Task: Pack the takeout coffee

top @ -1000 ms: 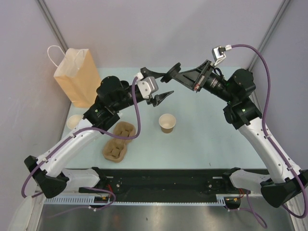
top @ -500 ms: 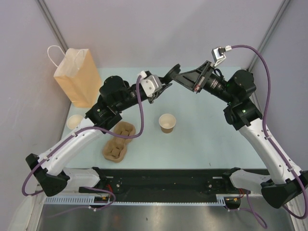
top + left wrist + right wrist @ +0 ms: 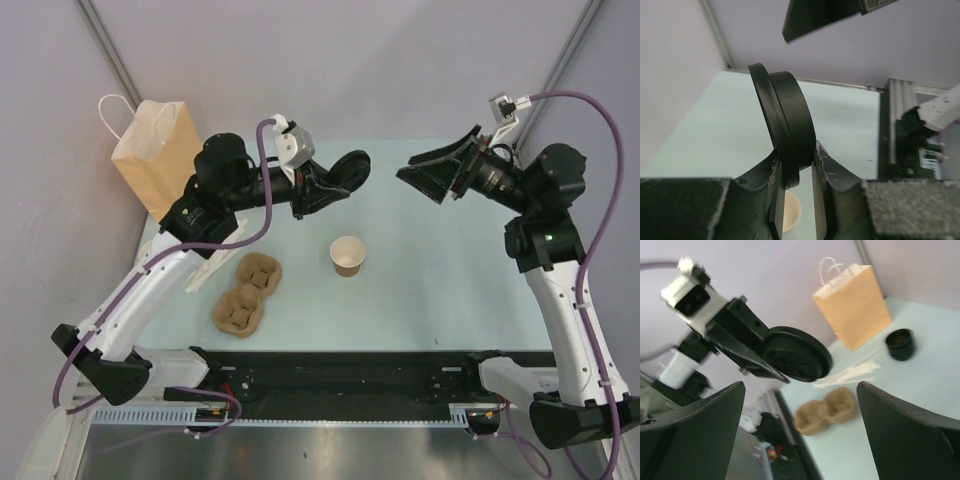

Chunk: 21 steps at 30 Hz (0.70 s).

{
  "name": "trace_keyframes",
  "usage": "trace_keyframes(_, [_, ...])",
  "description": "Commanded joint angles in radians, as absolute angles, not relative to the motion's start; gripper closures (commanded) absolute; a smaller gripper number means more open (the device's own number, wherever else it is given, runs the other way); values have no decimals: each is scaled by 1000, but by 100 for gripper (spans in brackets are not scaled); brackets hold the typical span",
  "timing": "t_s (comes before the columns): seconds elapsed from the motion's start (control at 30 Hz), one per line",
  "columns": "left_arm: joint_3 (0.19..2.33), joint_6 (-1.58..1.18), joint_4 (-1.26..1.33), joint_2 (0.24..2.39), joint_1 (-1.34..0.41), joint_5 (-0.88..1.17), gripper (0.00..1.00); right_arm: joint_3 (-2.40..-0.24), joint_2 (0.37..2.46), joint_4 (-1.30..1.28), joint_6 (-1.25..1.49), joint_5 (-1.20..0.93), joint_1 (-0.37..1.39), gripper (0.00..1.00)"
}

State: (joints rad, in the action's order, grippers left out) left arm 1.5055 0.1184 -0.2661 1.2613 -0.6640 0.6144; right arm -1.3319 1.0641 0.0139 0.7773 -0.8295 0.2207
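Your left tool (image 3: 795, 167) is clamping the black lid (image 3: 790, 120) by its rim; your right tool (image 3: 418, 178) is gaping apart. The brown paper cup (image 3: 347, 255) is sitting lidless mid-surface (image 3: 430, 280).

The left arm (image 3: 150, 285) reaches up and forward. Its left hand (image 3: 330, 181) is high in the air and points to the right. Its fingers (image 3: 827, 165) pinch the edge of a black lid (image 3: 350, 167). The right arm (image 3: 560, 300) stands tall and bends at the top. The right hand (image 3: 420, 176) points left with its fingers spread wide, and it holds nothing. The two hands face each other with a gap between them.
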Motion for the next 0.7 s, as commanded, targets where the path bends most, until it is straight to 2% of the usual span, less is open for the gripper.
trace_keyframes(0.0, [1561, -69, -388, 1304, -632, 934, 78, -1495, 1025, -324, 85, -1038, 121, 0])
trace_keyframes(0.03, [1583, -87, -443, 1318, -630, 965, 79, -1534, 1028, -506, -17, -1007, 120, 0])
trace_keyframes(0.13, [1611, -127, -524, 1383, -623, 1095, 78, -1666, 1057, -769, -401, -884, 169, 1])
trace_keyframes(0.23, [1544, -211, -462, 1402, -621, 1179, 79, -1770, 1101, -944, -628, -725, 290, 8])
trace_keyframes(0.3, [1505, -289, -413, 1411, -620, 1230, 78, -1755, 1089, -957, -678, -654, 397, 13])
trace_keyframes(0.4, [1465, -333, -365, 1424, -620, 1261, 78, -1706, 1071, -934, -729, -485, 545, 26])
trace_keyframes(0.43, [1465, -330, -376, 1430, -620, 1264, 78, -1692, 1062, -930, -757, -453, 589, 35])
trace_keyframes(0.5, [1459, -333, -385, 1437, -620, 1267, 78, -1652, 1054, -914, -785, -366, 693, 43])
trace_keyframes(0.53, [1456, -333, -387, 1440, -620, 1270, 79, -1637, 1051, -910, -814, -341, 722, 50])
trace_keyframes(0.67, [1436, -345, -394, 1453, -621, 1288, 80, -1620, 1066, -908, -870, -295, 798, 59])
